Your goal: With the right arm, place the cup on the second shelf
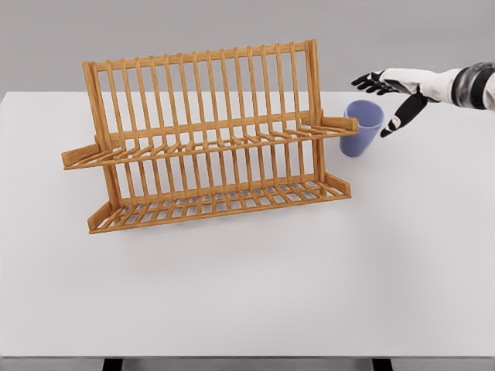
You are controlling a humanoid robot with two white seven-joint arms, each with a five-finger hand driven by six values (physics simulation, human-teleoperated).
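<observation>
The pale blue plastic cup (362,127) stands upright on the white table (309,278), just beside the right end of the slatted wooden two-tier rack (209,139), so nothing is shelved yet and the grasp, lift and placing all remain. The white-and-black right hand (392,97) hovers just right of the cup's rim, fingers spread wide, holding nothing.
</observation>
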